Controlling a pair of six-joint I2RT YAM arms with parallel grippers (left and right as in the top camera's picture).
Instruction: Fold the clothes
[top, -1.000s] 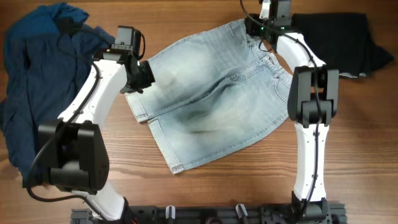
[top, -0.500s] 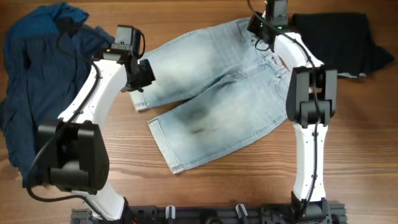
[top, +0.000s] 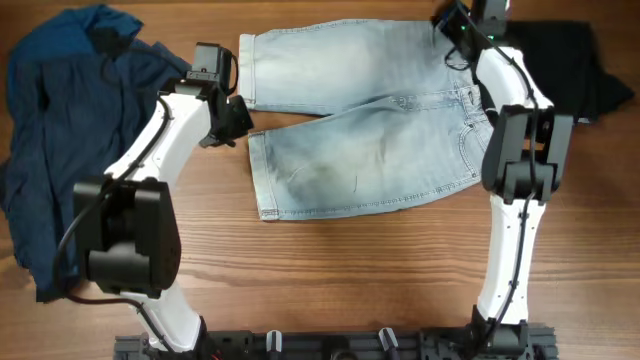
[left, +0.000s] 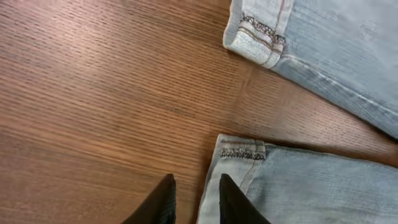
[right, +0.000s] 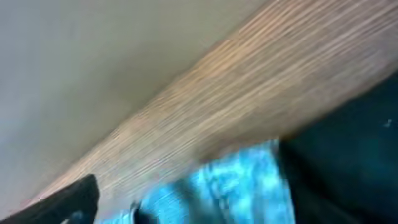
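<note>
Shorts (top: 360, 150) lie flat mid-table (top: 350, 290), so I should pinch the near hem (left: 239, 152) squarely with my left gripper (left: 194, 200), a bit open and empty, and I cannot tell whether my right gripper (top: 450, 27) holds anything.

This looks like a robotics lab bench: a bare wood-grain table (top: 330, 280) with a white left arm (top: 160, 150) and right arm (top: 520, 165) rising from a black rail (top: 330, 345) at its near edge. Denim shorts (top: 360, 160) lie spread flat between them.
</note>
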